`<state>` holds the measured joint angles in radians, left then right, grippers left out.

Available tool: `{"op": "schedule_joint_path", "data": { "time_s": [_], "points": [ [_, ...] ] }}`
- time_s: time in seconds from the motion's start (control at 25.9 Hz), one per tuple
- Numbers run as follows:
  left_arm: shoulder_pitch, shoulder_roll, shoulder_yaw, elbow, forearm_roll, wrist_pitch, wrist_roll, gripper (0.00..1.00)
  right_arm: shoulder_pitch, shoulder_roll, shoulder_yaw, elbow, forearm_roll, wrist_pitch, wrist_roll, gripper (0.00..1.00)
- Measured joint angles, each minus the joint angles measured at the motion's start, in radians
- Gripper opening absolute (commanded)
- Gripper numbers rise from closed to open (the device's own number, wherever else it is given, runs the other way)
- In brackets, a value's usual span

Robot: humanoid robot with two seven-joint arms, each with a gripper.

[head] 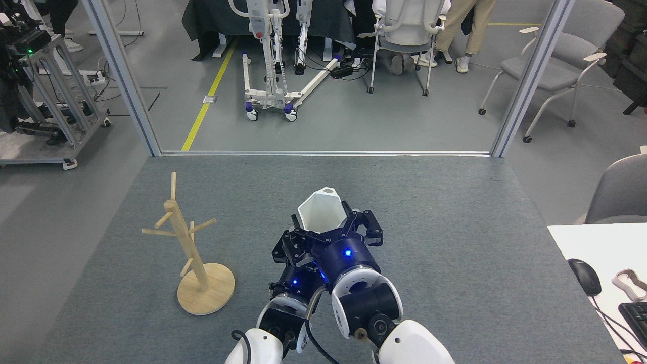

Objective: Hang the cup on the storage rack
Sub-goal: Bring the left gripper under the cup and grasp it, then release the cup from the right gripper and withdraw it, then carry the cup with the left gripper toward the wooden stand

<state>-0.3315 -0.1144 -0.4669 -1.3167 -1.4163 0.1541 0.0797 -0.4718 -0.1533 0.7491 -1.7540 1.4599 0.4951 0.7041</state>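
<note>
The lower part of the cup [319, 215] is hidden behind the two dark claws, so its base cannot be seen. The left claw [293, 246] is partly covered by the right claw [338, 230] and is dark; whether it is closed or not cannot be told. The grip of the right claw on the cup is also unclear. Both arms are cut by the bottom edge. At the right edge, a keyboard [636, 316] is cut off.

Both arms reach forward from the bottom edge, side by side and nearly touching. The right tool [336, 227] has its black fingers spread. The left tool [290, 247], tucked just beside it, shows dark and bunched, its state unclear.
</note>
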Motion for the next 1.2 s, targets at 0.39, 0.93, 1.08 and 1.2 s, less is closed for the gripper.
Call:
{"op": "schedule_joint_path", "data": {
  "time_s": [0.39, 0.93, 1.08, 1.2],
  "points": [
    [0.005, 0.005, -0.002, -0.016, -0.003, -0.060, 0.003, 0.04, -0.001, 0.003, -0.103, -0.026, 0.037, -0.022, -0.549, 0.99],
    [0.089, 0.017, -0.032, -0.146, -0.072, -0.062, 0.074, 0.02, 0.215, -0.089, -0.705, 0.275, -0.096, -0.426, -0.815, 0.99],
    [0.148, 0.050, -0.036, -0.240, -0.158, -0.052, 0.100, 0.02, 0.259, -0.087, -0.738, 0.378, -0.068, -0.435, -0.845, 0.99],
    [0.193, 0.082, -0.037, -0.294, -0.200, -0.049, 0.115, 0.02, 0.293, -0.086, -0.744, 0.410, -0.055, -0.433, -0.860, 0.99]
  ]
}}
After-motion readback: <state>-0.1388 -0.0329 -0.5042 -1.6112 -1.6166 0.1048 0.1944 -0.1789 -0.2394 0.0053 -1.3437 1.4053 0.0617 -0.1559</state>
